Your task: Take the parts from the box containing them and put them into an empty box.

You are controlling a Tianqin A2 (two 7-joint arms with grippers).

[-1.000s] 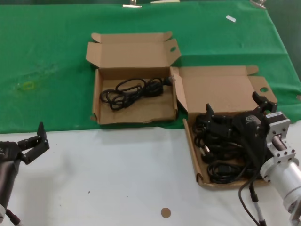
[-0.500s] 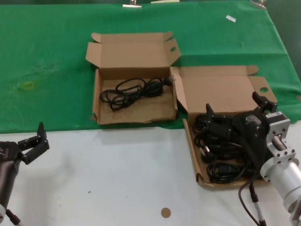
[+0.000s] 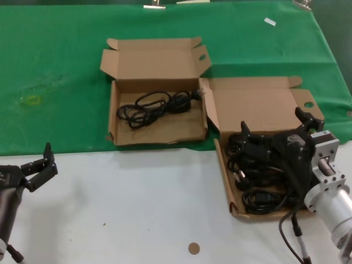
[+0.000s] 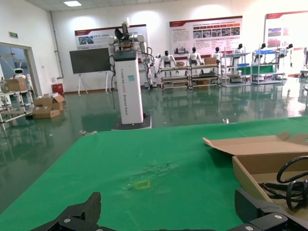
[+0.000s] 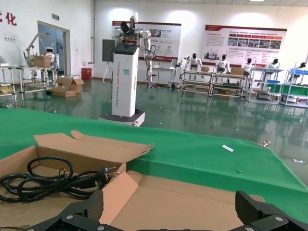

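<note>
The left gripper (image 3: 43, 165) hangs over the table's (image 3: 137, 209) near left edge, jaws spread and empty. Toward the far middle, the squarely set box (image 3: 118, 113) holds one coiled cord (image 3: 157, 105). By the right edge, the right gripper (image 3: 275, 125) hovers wide open over the cords (image 3: 258, 184) piled in the skewed box (image 3: 253, 102).

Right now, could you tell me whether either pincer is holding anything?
Nothing is held: the right pincer hangs open above the parts, and the left pincer is open and empty.
</note>
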